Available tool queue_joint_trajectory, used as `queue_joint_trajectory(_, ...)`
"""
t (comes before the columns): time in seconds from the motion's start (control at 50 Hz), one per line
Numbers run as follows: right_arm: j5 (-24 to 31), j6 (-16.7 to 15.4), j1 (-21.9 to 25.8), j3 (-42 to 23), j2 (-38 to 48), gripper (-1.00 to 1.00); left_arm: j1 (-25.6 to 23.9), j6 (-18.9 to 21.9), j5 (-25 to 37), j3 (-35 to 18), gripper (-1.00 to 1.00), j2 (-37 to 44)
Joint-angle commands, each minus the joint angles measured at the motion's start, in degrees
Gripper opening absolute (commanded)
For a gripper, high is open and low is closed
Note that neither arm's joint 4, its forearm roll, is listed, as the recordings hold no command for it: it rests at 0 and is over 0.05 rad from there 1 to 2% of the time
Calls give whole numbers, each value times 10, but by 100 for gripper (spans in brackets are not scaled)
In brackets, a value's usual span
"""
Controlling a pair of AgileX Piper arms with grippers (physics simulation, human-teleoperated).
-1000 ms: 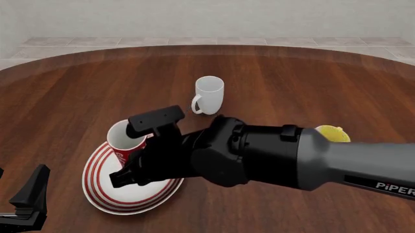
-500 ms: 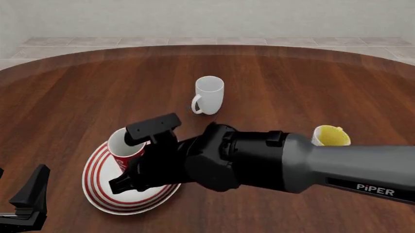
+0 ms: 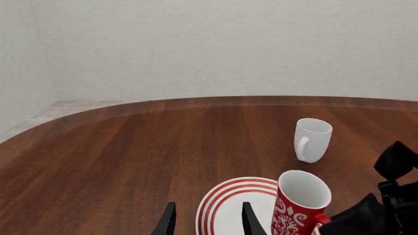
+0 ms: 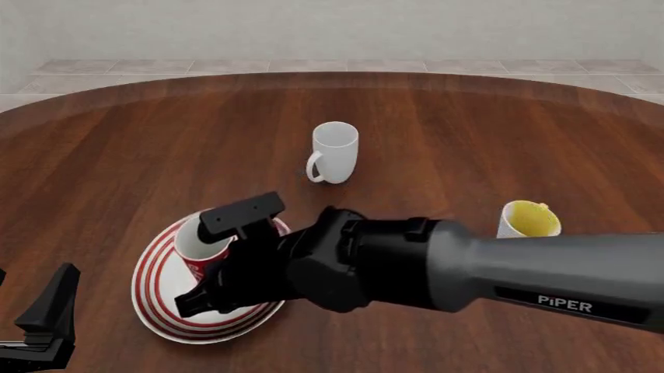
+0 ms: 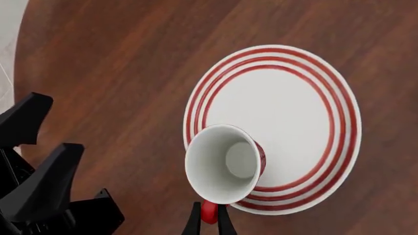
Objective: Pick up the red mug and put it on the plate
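The red mug (image 4: 199,242) with white lettering and a white inside hangs slightly tilted over the near-left rim of the plate (image 4: 166,311), a wide white plate with red rings. My right gripper (image 4: 220,258) is shut on the mug's handle. In the right wrist view its fingertips (image 5: 209,219) pinch the red handle, with the mug (image 5: 225,165) over the plate's edge (image 5: 294,112). I cannot tell whether the mug touches the plate. My left gripper (image 4: 47,315) is open and empty at the near left, its fingers (image 3: 168,223) apart before the plate (image 3: 225,208) and the mug (image 3: 297,208).
A plain white handled mug (image 4: 335,151) stands behind the plate near the table's middle, and shows in the left wrist view (image 3: 312,139). A white mug with a yellow inside (image 4: 529,219) stands at the right, behind my right arm (image 4: 467,268). The left gripper (image 5: 39,171) lies close to the plate.
My right arm has come down and nearer with the red mug, so the mug now sits lower over the plate. The left gripper has not moved.
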Motion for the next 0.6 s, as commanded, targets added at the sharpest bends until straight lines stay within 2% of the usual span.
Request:
queue_joint_trajectory(0.02,-3,3,1,-5,12,-100,0,0,0,0,100,0)
queue_joint_trajectory(0.6,-10,0,-4,-15,36,-100,0,0,0,0,100,0)
